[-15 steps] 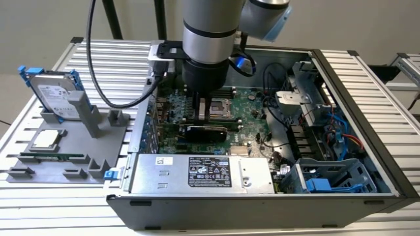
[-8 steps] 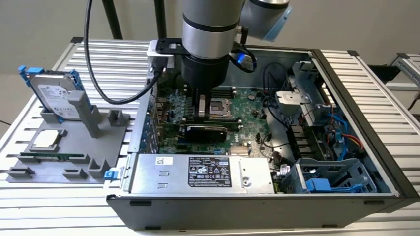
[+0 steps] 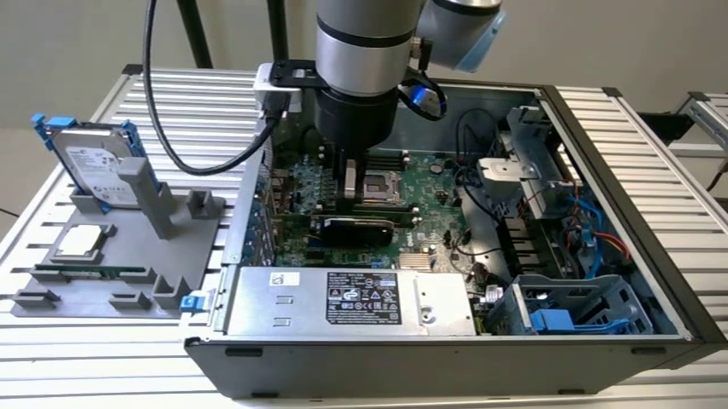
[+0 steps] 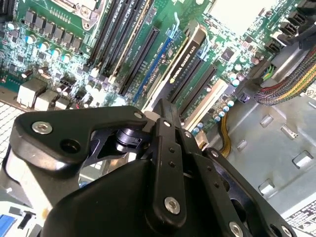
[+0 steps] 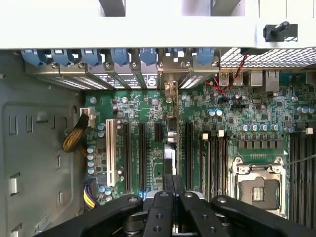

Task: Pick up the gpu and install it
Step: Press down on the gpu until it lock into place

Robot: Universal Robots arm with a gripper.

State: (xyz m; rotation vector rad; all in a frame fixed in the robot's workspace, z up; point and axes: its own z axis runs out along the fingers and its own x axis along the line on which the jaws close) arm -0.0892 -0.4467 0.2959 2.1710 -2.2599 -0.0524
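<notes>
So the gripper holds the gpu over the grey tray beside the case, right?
No. The exterior view shows the gripper holding the gpu inside the case, over the motherboard, not over the grey tray.

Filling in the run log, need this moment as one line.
phase: install | hand: shut on gpu | gpu: on edge over motherboard slots | seated: cannot tell
</notes>
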